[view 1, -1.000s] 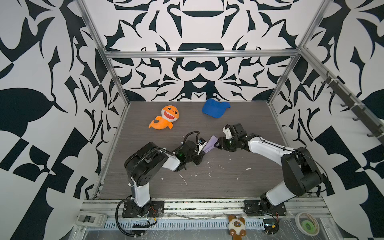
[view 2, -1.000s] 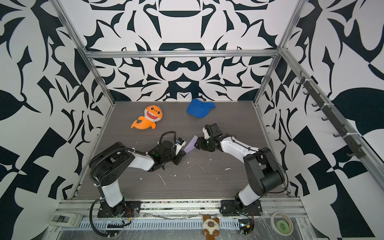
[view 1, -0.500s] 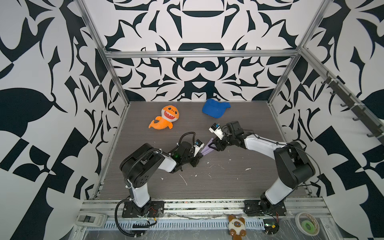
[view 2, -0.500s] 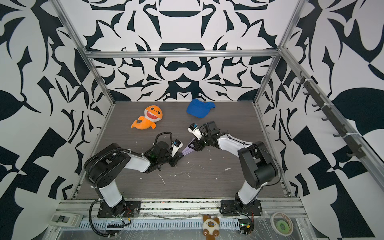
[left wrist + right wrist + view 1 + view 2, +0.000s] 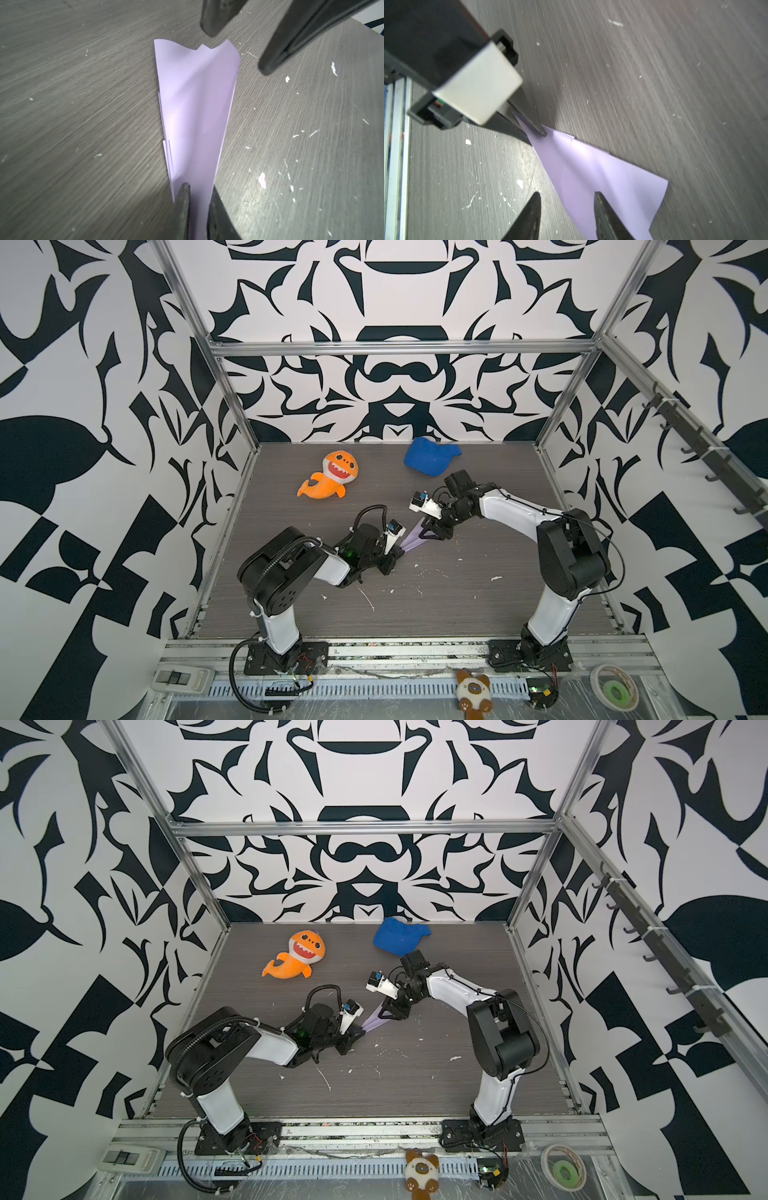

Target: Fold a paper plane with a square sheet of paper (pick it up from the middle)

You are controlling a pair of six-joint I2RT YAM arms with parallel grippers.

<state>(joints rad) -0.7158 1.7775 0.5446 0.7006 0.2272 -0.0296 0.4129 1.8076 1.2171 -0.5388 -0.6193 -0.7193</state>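
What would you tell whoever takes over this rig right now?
Left gripper: shut on the narrow nose of the paper plane.
Right gripper: open, jaws astride the wide tail, not clamped.
Plane lies in the middle of the table between the arms, on or just above the surface.
Done: sheet folded into a long dart.
Left, probably: the tail edge is wavy, so flatten and spread the wings.

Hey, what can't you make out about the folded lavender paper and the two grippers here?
Left wrist view: nose of the pale-lavender folded paper plane, hidden between the fingers of the left gripper and cut by the frame edge.
Right wrist view: contact between the open right gripper and the tail, covered by its finger; tail corner off-frame.
Both top views: folds too small.
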